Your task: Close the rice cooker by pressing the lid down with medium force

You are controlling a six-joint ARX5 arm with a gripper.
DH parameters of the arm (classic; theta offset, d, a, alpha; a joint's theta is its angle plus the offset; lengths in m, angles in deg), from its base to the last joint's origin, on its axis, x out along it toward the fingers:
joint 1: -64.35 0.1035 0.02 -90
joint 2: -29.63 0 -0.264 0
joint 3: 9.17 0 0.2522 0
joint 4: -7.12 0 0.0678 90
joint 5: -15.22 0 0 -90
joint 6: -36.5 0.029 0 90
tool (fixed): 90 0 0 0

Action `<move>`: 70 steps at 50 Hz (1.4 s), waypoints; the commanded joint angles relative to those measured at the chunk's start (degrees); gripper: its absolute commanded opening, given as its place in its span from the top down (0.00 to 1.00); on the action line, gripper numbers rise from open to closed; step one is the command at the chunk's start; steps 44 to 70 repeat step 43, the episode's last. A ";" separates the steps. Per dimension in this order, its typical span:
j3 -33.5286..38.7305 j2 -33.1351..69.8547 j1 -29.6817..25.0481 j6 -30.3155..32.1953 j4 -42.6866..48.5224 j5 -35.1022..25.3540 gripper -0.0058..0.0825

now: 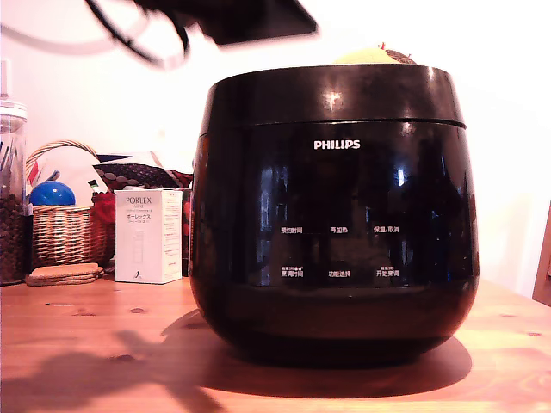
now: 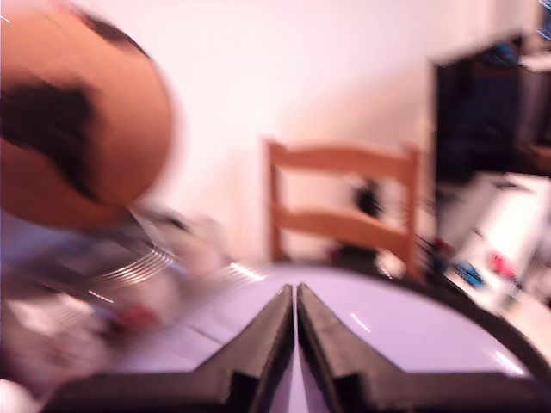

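The black glossy rice cooker (image 1: 336, 249) with white PHILIPS lettering stands in the middle of the wooden table (image 1: 95, 344). Its lid (image 1: 331, 95) lies down flat on the body. My gripper (image 2: 294, 292) is shut with nothing between its fingers, which point out over the lid's shiny top (image 2: 422, 331). In the exterior view the arm's black end (image 1: 254, 19) is a blurred shape at the top edge, above the lid's left part and apart from it. The lid's underside is hidden.
At the exterior view's left stand a white PORLEX box (image 1: 148, 236), a wicker basket (image 1: 65, 228) with a blue ball, a jar of coffee beans (image 1: 12, 206) and cork coasters (image 1: 64, 274). The wrist view shows a wooden chair (image 2: 344, 219) and a blurred orange round thing (image 2: 95, 129).
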 commanded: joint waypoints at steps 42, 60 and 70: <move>-0.07 -7.91 22.01 3.80 5.64 6.08 0.96; -0.07 -7.91 22.01 3.82 5.64 6.08 0.96; -0.07 -7.91 22.01 3.82 5.64 6.08 0.96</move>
